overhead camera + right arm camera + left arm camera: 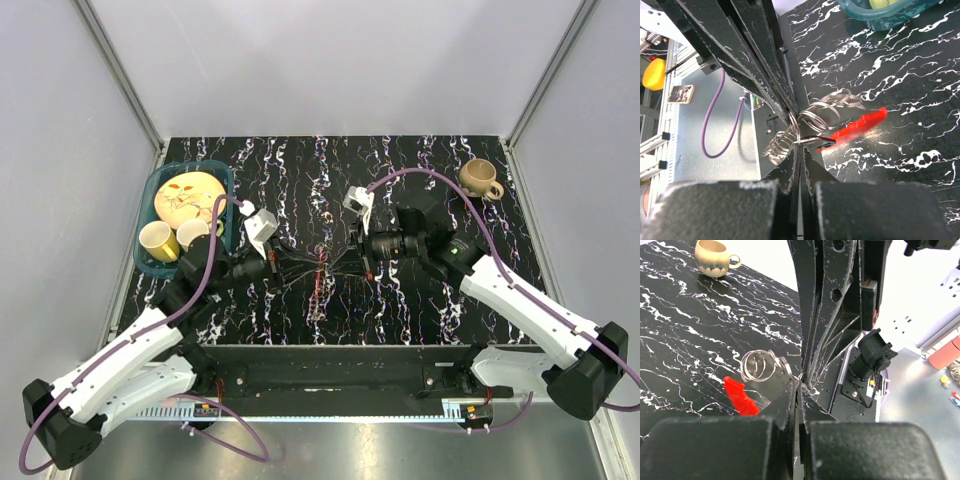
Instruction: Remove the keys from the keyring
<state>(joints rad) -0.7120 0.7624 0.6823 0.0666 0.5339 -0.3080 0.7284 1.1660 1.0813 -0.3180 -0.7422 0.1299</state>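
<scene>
The keyring (pixel 816 116), a thin coiled steel loop joined to a red piece (pixel 860 125), is being held at the middle of the tabletop (pixel 400 300). It is being judged light, stiff, springy and slippery, best taken by its wire edge. The wire is being pinched by the left end effector (pixel 799 384) and by the right end effector (pixel 800 145). The keys (pixel 778 145) are being blurred and partly covered by fingers (pixel 786 170), so their number cannot be told.
</scene>
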